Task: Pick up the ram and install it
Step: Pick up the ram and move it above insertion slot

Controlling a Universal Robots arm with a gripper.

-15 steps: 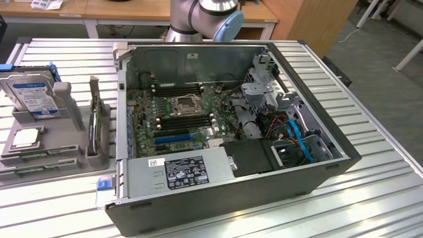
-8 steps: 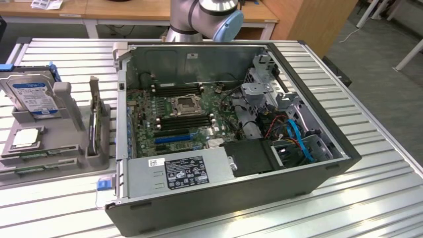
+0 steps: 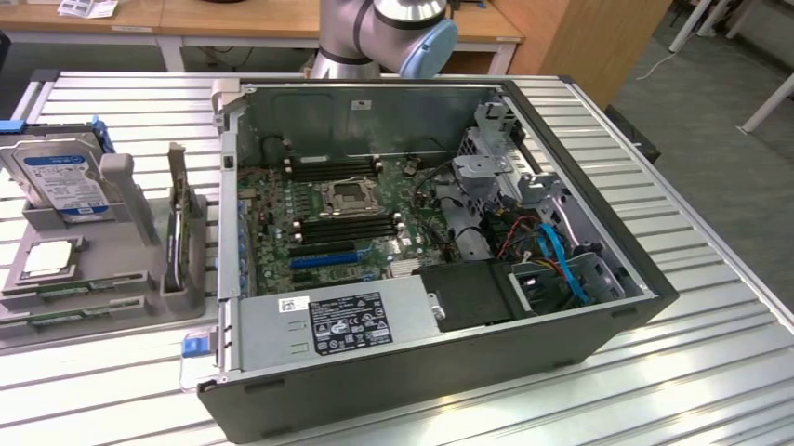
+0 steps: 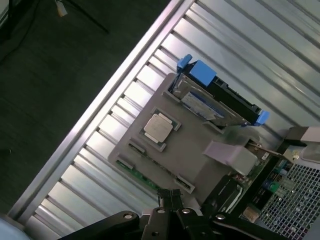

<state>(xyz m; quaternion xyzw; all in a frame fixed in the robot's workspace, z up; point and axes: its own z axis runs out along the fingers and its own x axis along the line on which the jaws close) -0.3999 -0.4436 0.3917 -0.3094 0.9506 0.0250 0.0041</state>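
The ram (image 4: 141,176) is a thin green stick lying in a slot along the edge of the grey parts tray (image 4: 190,137). In the exterior view the ram (image 3: 70,286) lies at the tray's (image 3: 125,307) near corner, with a second green stick (image 3: 62,316) just beside it. My gripper (image 4: 170,199) hangs above the tray edge, high up and well away from the ram, with its dark fingers shut together and nothing between them. The arm (image 3: 387,32) rises behind the open computer case (image 3: 447,372).
On the tray sit a square silver CPU (image 4: 159,128), a hard drive (image 4: 210,97) in a blue bracket, and an upright card (image 3: 181,232). Black memory slots (image 3: 353,226) lie by the CPU socket (image 3: 342,194). The slatted metal table (image 3: 694,372) has floor beyond its edge.
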